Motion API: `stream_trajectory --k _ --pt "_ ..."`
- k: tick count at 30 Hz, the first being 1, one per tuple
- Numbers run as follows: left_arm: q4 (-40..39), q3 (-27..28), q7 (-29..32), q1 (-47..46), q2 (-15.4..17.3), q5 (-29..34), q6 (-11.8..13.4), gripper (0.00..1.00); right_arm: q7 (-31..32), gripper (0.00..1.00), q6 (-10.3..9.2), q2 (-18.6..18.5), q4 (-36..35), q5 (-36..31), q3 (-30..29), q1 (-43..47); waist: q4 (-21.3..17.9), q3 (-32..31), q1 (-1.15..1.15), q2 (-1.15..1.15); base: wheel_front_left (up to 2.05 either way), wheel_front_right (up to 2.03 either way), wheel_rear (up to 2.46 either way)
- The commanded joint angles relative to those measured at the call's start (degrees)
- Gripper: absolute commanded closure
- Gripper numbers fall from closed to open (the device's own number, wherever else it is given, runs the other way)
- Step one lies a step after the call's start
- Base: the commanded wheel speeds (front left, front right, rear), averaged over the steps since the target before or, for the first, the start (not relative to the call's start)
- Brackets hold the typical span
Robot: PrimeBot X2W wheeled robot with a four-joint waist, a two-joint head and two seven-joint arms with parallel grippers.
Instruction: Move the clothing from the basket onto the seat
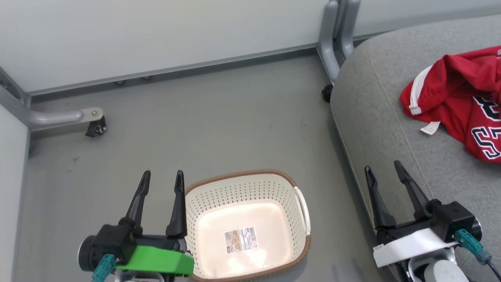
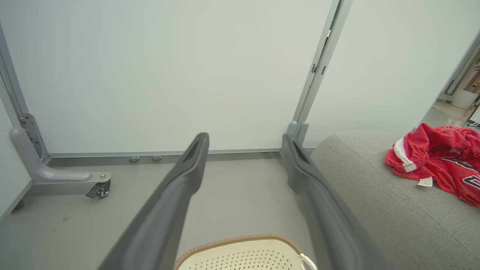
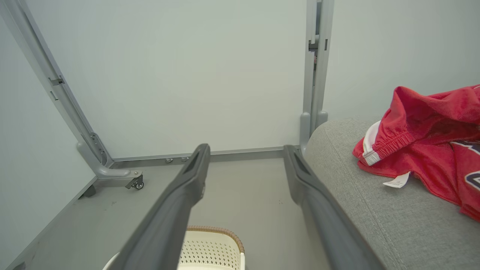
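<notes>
- Red clothing: 1 crumpled heap, white trim and black numbers showing, lies on the grey seat.
- Basket stands on the floor, label sticker on its bottom.
- Left gripper: fingers spread, empty, just beside the basket's rim.
- Right gripper: fingers spread, empty, above the seat's edge.

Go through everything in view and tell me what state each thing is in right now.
basket: upright on the floor, no clothing inside, a label on its bottom
clothing: crumpled in a heap on the seat
seat: carrying the clothing
left gripper: open, holding nothing
right gripper: open, holding nothing
</notes>
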Motion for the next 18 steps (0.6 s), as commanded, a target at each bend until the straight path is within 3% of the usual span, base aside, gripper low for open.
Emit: stream_trajectory --k 1,6,18 --pt "-0.85 0.71 -0.03 2.15 0.01 1.47 0.33 0.0 -0.1 0.0 -0.07 -0.19 0.1 0.0 -0.03 1.48 4.17 -5.75 0.0 0.65 0.0 0.0 0.0" --pt "-3.66 3.28 -0.03 6.72 0.01 2.56 1.08 0.0 -0.1 0.0 -0.07 -0.18 -0.6 -1.07 -0.06 3.52 4.5 -7.03 0.0 0.65 0.0 0.0 0.0" --pt "-3.15 5.93 -0.03 12.48 0.01 5.11 -0.55 0.0 -0.1 0.0 -0.07 -0.16 -0.43 -2.0 -1.28 8.49 4.78 -10.82 0.0 0.65 0.0 0.0 0.0"
